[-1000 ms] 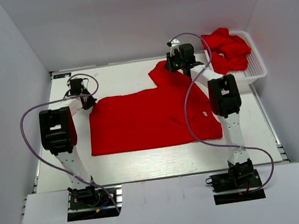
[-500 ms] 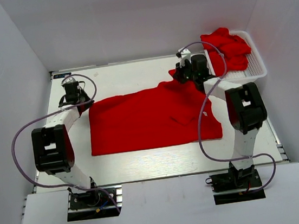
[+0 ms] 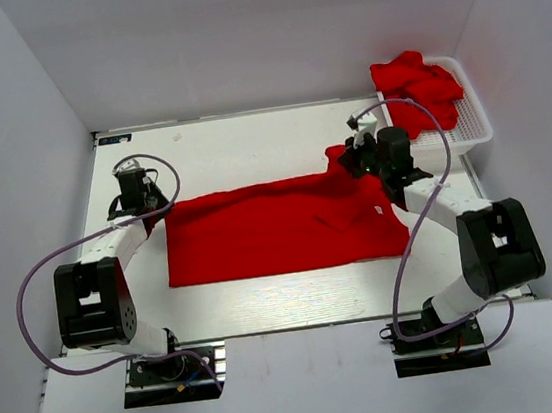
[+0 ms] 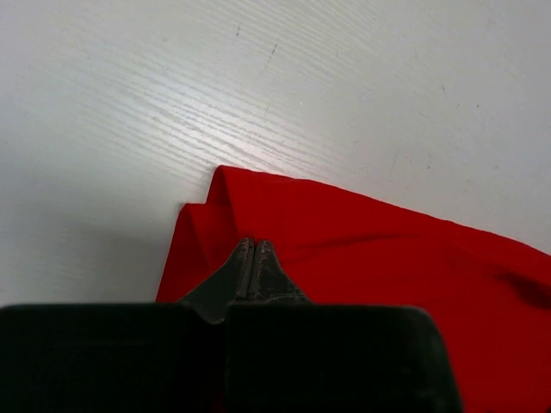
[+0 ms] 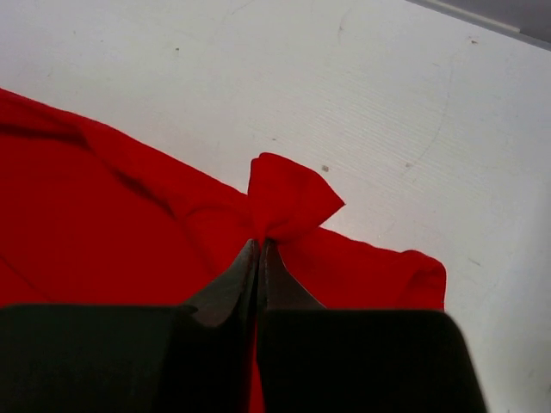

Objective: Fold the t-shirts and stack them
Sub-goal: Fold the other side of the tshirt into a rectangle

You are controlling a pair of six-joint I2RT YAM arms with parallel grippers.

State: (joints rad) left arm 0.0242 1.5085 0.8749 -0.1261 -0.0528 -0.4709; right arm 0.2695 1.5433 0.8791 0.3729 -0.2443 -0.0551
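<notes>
One red t-shirt [image 3: 279, 231] is lying spread out across the middle of the white bench [image 3: 239, 151], long side running left to right and near edge straight. The far edge is lowest at the left claw and rising gently rightward, then steeply up to the right claw. The left claw [image 4: 252, 247] is sitting at the shirt's far-left corner with its tips squeezed together on the cloth. In the left wrist view the fingers are meeting with no gap, and the corner is bunching into a small fold just past them. The right claw [image 5: 259, 245] is sitting at the far-right corner, also clamped narrow, nipping a small tuft of red cloth that is sticking up beyond the tips. The rest of that corner is lying crumpled on the bench to its right. In the top view both arms are reaching forward, left claw [image 3: 145, 204] and right claw [image 3: 354, 157] well apart at opposite ends of the shirt. A heap of red shirts [image 3: 417, 83] is sitting crumpled in a white mesh basket [image 3: 449, 137] at the bench's far-right corner, near the right claw but not touching it. Purple cables [image 3: 38, 276] are looping off both arms.
</notes>
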